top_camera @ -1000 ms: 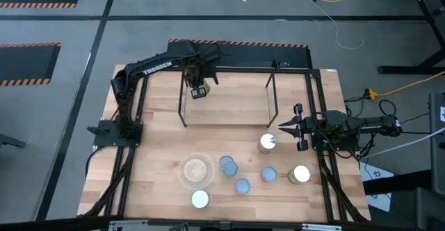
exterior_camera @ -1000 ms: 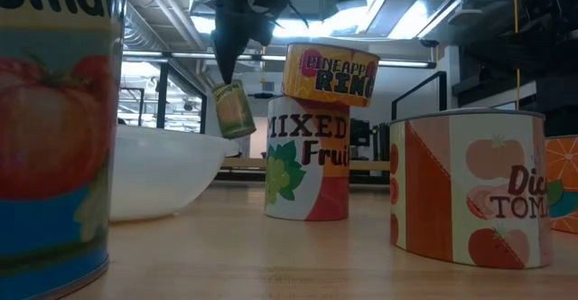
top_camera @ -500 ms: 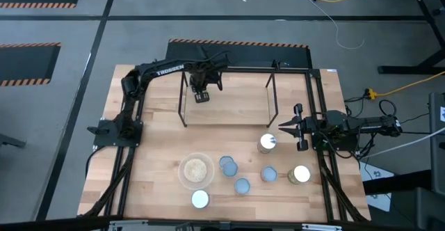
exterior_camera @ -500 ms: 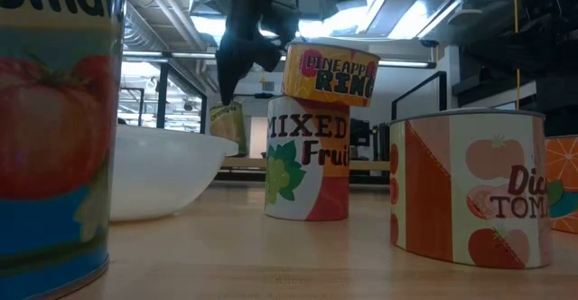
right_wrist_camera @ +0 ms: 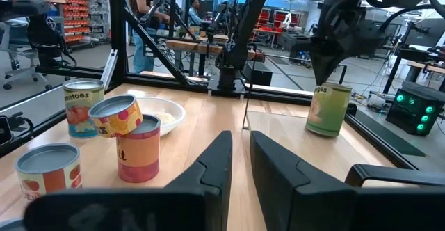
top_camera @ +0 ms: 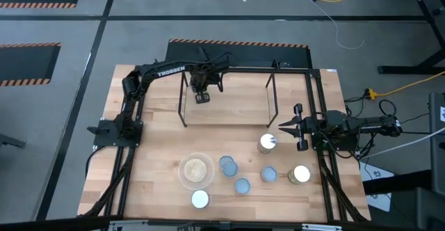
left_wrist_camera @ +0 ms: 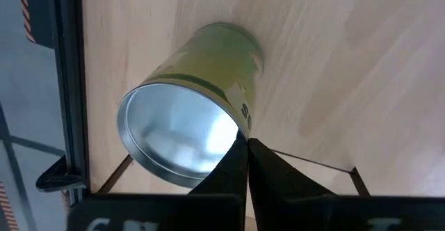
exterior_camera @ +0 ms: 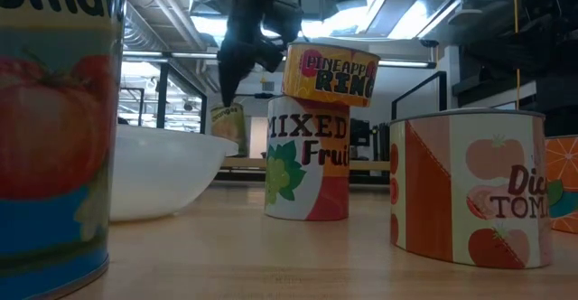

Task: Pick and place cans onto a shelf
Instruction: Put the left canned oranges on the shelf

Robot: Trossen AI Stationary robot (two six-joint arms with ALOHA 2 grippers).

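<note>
Placing the held can on the shelf (top_camera: 229,113) is the step in hand, judged from the scene. The shelf, a black-rod rack with a light wood surface, lies directly below the left gripper (top_camera: 202,96), near its far left corner. The jaws are pressed together on the rim of a green-labelled can (right_wrist_camera: 328,108), pinching the thin wall at the open metal end; the can stands upright beneath the jaws, with its lower edge on the wood

- The can is already level: opening the jaws now would likely leave it standing
- The base already sits flat, so part the jaws and lift straight away from the rim

The right gripper (top_camera: 297,127) waits beside the shelf's right end, jaws slightly apart and empty. The remaining cans (top_camera: 268,174) stand well clear of both jaws, near a white bowl (top_camera: 195,170)
</note>
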